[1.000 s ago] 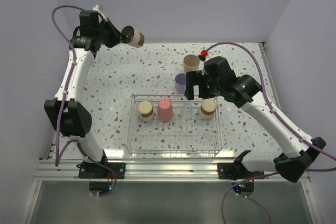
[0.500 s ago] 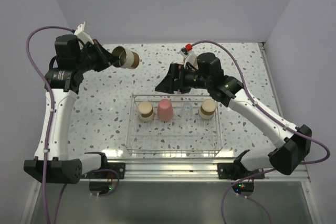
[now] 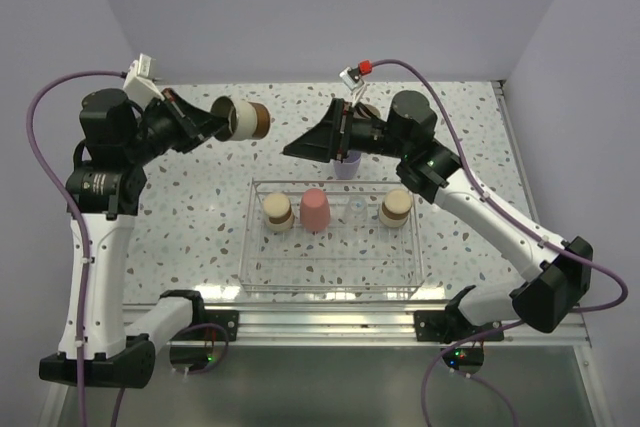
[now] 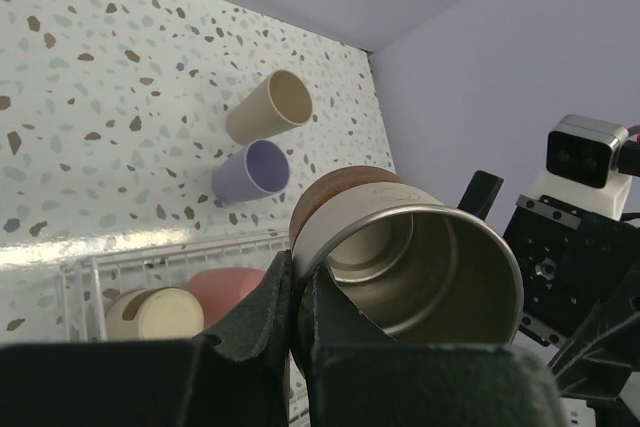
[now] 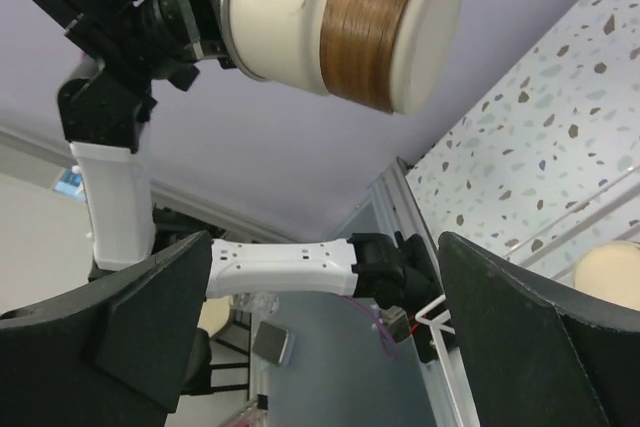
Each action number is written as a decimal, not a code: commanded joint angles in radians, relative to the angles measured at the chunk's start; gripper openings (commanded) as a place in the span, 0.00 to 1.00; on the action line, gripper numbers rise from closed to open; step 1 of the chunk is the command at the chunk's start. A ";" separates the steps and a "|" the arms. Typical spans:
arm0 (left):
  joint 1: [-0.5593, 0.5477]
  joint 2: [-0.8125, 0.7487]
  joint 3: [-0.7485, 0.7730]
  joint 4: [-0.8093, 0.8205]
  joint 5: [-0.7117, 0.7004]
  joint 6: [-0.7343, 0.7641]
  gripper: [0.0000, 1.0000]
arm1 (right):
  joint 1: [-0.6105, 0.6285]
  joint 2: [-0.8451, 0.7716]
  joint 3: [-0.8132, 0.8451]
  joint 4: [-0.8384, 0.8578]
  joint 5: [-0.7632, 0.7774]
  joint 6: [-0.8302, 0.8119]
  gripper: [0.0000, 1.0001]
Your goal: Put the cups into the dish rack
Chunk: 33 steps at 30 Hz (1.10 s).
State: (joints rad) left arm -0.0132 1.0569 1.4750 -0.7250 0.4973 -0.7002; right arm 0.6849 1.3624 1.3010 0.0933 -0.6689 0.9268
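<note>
Steel cup (image 3: 243,119) pinched in left end effector (image 3: 214,120), facing (wide-open) right end effector (image 3: 305,143).

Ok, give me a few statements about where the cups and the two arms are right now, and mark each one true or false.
1. The left fingers pinch the rim of a steel cup held up in the air. True.
2. The right fingers are shut on the lavender cup. False: they are spread wide and hold nothing, facing the held cup.
3. The pink cup stands inside the dish rack. True.
4. The lavender cup is in the dish rack. False: it stands on the table beyond the rack, next to the beige cup.
5. No steel cups are in the rack yet. False: one sits left of the pink cup and another near the rack's right end.
</note>
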 commanded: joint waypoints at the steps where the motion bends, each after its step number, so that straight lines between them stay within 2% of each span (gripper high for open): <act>1: 0.006 -0.057 -0.068 0.133 0.090 -0.125 0.00 | -0.002 0.020 0.061 0.115 -0.043 0.064 0.98; 7: 0.007 -0.132 -0.206 0.312 0.149 -0.260 0.00 | -0.002 0.059 0.092 0.174 -0.055 0.132 0.98; 25: 0.007 -0.204 -0.268 0.377 0.175 -0.340 0.00 | -0.002 0.098 0.076 0.325 -0.051 0.271 0.98; 33: 0.007 -0.251 -0.330 0.496 0.190 -0.426 0.00 | 0.016 0.121 0.096 0.376 -0.058 0.326 0.98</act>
State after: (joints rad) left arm -0.0132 0.8368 1.1603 -0.3595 0.6548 -1.0657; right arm 0.6880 1.4765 1.3537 0.3996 -0.7078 1.2186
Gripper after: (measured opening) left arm 0.046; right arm 0.983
